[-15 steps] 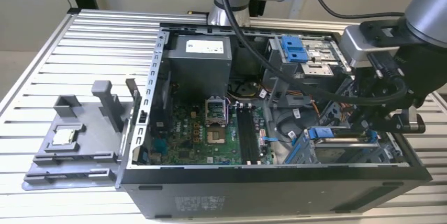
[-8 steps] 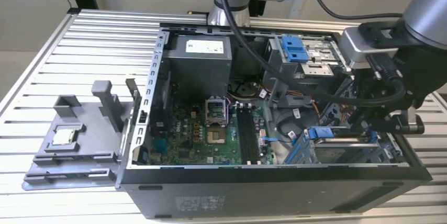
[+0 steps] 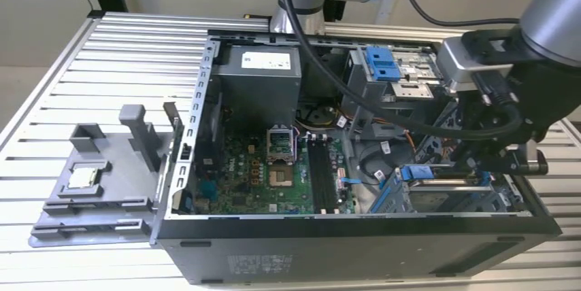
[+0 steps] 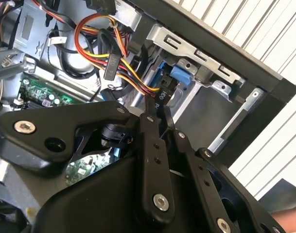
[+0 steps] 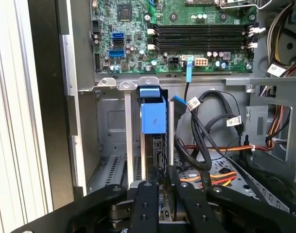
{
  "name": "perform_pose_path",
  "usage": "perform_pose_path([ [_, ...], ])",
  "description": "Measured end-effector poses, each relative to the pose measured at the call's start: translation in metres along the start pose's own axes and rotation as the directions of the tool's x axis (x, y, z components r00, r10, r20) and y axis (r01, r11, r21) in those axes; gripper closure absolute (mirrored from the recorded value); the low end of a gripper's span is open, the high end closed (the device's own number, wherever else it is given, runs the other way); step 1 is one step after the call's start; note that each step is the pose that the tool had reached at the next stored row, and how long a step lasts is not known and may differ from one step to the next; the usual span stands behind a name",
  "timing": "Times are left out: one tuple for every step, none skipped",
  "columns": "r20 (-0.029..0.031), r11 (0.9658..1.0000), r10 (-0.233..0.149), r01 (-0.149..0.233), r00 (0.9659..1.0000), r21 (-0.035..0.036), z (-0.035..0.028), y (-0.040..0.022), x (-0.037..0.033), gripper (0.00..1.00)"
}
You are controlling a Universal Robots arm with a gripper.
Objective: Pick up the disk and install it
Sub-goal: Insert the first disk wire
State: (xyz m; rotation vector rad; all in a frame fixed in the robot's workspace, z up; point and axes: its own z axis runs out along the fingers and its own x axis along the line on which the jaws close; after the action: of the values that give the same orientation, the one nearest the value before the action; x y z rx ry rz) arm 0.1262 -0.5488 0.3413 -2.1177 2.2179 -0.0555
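The disk (image 5: pixel 152 116) stands on edge inside the metal drive cage (image 5: pixel 109 145) at the case's front corner, and its bright blue bracket faces out. In both wrist views my gripper (image 5: pixel 160 177) has its two black fingers (image 5: pixel 147 199) closed on the black, labelled cable connector by the disk. The blue bracket of the disk (image 4: pixel 179 76) sits just past the gripper (image 4: pixel 157 109), against the cage wall. In the exterior view the gripper (image 3: pixel 472 168) hangs over the cage at the exterior view's right, with the disk's blue end (image 3: pixel 420 173) beside it.
Black and orange-yellow cables (image 5: pixel 206 155) crowd the space beside the cage. The motherboard (image 3: pixel 272 168) lies in the middle of the open case, and a blue latch (image 3: pixel 386 63) sits on the upper bay. A grey fixture (image 3: pixel 100 182) holding a small square chip stands on the slatted table at the exterior view's left.
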Motion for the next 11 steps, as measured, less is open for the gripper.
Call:
perform_pose_path([
  [0.0000, 1.0000, 0.000, 0.000, 1.0000, 0.0000, 0.0001, 0.0003, 0.0000, 1.00],
  [0.0000, 1.0000, 0.000, 0.000, 1.0000, 0.0002, 0.0002, 0.0004, 0.0000, 1.00],
  [0.0000, 1.0000, 0.000, 0.000, 1.0000, 0.0009, 0.0004, 0.0004, 0.0000, 1.00],
  [0.0000, 1.0000, 0.000, 0.000, 1.0000, 0.0020, 0.0006, 0.0006, 0.0000, 1.00],
  [0.0002, 1.0000, 0.000, 0.000, 1.0000, 0.0035, 0.0009, 0.0006, 0.0000, 1.00],
  [0.0002, 1.0000, 0.000, 0.000, 1.0000, 0.0056, 0.0010, 0.0006, 0.0000, 1.00],
  [0.0004, 1.0000, 0.000, 0.000, 1.0000, 0.0079, 0.0013, 0.0007, 0.0001, 1.00],
  [0.0005, 0.9999, 0.000, 0.000, 1.0000, 0.0103, 0.0015, 0.0006, 0.0001, 1.00],
  [0.0006, 0.9999, 0.000, 0.000, 1.0000, 0.0124, 0.0017, 0.0006, 0.0000, 1.00],
  [0.0006, 0.9999, 0.000, 0.000, 1.0000, 0.0136, 0.0019, 0.0006, 0.0001, 1.00],
  [0.0006, 0.9999, 0.000, 0.000, 1.0000, 0.0139, 0.0020, 0.0006, 0.0001, 1.00],
])
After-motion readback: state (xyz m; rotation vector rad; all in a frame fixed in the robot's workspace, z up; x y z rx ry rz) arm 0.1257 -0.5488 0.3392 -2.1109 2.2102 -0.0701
